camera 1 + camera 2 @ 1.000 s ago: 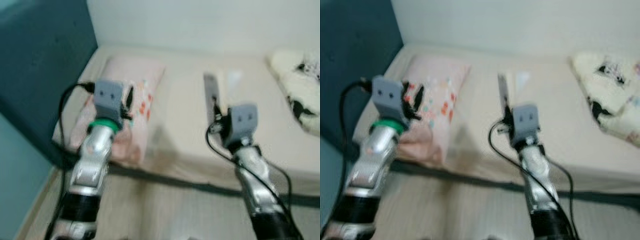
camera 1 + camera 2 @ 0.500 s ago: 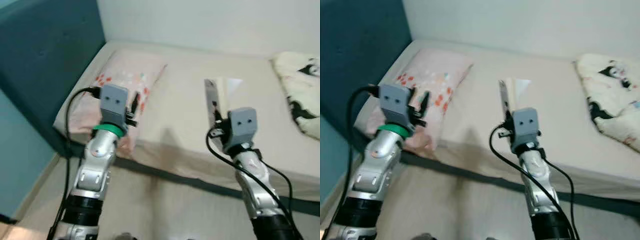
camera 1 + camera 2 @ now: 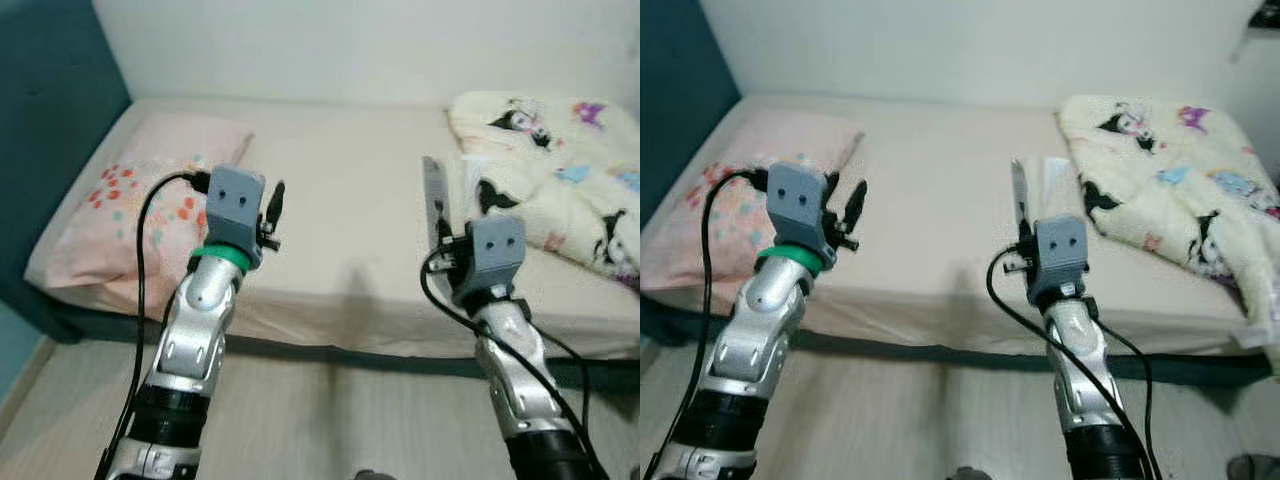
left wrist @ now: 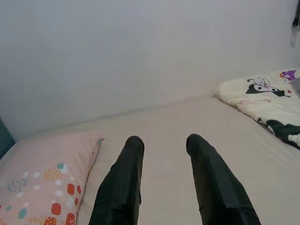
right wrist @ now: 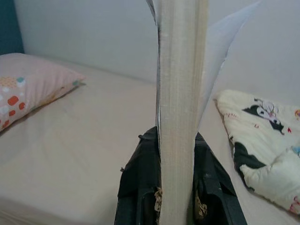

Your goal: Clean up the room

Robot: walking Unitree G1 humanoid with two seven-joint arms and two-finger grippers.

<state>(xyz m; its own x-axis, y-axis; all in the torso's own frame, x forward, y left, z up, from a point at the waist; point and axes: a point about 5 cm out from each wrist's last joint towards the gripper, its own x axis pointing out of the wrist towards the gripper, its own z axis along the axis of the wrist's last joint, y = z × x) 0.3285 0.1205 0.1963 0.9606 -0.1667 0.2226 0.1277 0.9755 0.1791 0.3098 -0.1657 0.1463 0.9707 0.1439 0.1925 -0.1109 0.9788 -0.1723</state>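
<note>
Before us lies a bed (image 3: 350, 230) with a beige sheet. At its left end we see a pink pillow (image 3: 120, 215) with coloured spots, its right side partly hidden behind our left arm. Our left gripper (image 4: 161, 180) hovers over the bed's near edge, its fingers (image 4: 119, 187) spread apart and holding nothing. Our right gripper (image 5: 176, 183) is clamped on a thin book (image 5: 178, 93), held upright edge-on, so we cannot make out its cover. At the right end a cream blanket (image 3: 1170, 175) with cartoon prints lies crumpled, cut off by the frame.
</note>
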